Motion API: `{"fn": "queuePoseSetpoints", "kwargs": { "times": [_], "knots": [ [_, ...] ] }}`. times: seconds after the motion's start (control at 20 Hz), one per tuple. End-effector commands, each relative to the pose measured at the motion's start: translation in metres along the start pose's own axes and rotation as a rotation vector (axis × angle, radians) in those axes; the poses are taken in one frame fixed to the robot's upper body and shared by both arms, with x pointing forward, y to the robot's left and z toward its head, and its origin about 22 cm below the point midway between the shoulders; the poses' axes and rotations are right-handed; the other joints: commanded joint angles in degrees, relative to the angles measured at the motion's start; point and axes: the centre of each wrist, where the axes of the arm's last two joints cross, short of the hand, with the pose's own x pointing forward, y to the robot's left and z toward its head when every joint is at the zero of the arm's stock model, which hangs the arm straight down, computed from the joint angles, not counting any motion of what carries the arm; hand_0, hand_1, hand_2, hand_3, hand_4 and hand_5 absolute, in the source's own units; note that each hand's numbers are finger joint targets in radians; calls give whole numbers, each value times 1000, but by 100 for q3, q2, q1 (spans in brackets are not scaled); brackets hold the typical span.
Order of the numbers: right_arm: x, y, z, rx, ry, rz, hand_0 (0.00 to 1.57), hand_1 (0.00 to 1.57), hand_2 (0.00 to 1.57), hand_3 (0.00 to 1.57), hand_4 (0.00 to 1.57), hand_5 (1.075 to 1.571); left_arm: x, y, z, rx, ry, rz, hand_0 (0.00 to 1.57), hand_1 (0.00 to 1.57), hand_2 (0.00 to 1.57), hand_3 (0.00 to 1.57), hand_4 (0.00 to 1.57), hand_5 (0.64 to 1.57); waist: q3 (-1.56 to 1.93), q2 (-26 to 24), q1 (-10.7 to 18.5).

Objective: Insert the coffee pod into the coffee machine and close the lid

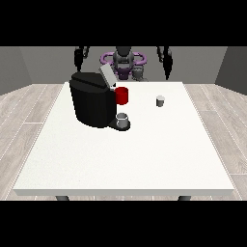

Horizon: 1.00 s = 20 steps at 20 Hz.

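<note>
Front view: the robot point(124, 60) stands small at the far edge of a white table point(125, 154), facing the camera.
Machine: a black coffee machine point(92, 99) sits on the left half of the table, towards the far side.
Lid: a grey lid point(107, 75) stands tilted up and open at the top right of the machine.
Red part: a red piece point(122, 95) juts from the machine's right side, just below the lid; whether it is a cup or part of the machine cannot be told.
Cup: a small grey cup point(122, 120) stands on the machine's base at its near right corner, under the red piece.
Pod: a small grey pod point(160, 101) stands upright on the table, right of the machine and well apart from it, in the far half.
Hand at the view's left: a black hand point(80, 56) hangs raised above and beyond the table's far left edge, touching nothing; whether its fingers are apart or together cannot be told.
Hand at the view's right: a black hand point(167, 60) hangs raised above and beyond the table's far right edge, touching nothing and well apart from the pod; the state of its fingers cannot be told either.
Floor: pale wood-like planks point(29, 113) show on both sides of the table.
Walls: grey walls point(29, 65) close the room behind the robot.
</note>
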Motion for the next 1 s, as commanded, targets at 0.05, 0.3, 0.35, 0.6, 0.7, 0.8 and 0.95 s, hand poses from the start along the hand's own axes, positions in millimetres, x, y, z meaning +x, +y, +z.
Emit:
{"fn": "queuePoseSetpoints", "kwargs": {
  "times": [0.05,0.3,0.35,0.6,0.7,0.8,0.95],
  "knots": [
    [-6,-12,-2,-21,2,-16,0,0,0,0,128,1571,-1,5,-3,0,-84,15,0,0,0,0,273,1571,63,90,-29],
    [-29,-8,17,-253,21,-56,0,0,0,0,128,1571,-12,6,25,-88,-199,53,0,0,0,0,273,1571,62,-292,70],
    [-36,-19,23,-273,41,-70,0,0,0,0,109,1571,-11,22,30,-102,-191,66,0,0,0,0,282,1571,63,-315,148],
    [-37,-18,18,-279,-14,-80,0,0,0,0,217,1571,11,12,26,-120,-195,-98,0,0,0,0,320,1571,66,-202,185],
    [-21,1,10,-242,-12,-63,0,0,0,0,217,1571,10,42,10,-65,-205,-198,0,0,0,0,0,1571,62,-14,-114],
    [-27,2,7,-221,-40,-80,0,0,0,0,158,1571,21,53,0,-68,-204,-220,0,0,0,0,0,1571,63,167,-103],
    [-12,23,7,-153,-96,-109,0,0,0,0,134,1571,23,74,-18,-39,-128,-212,0,0,0,0,0,1571,61,331,-509]
  ]
}}
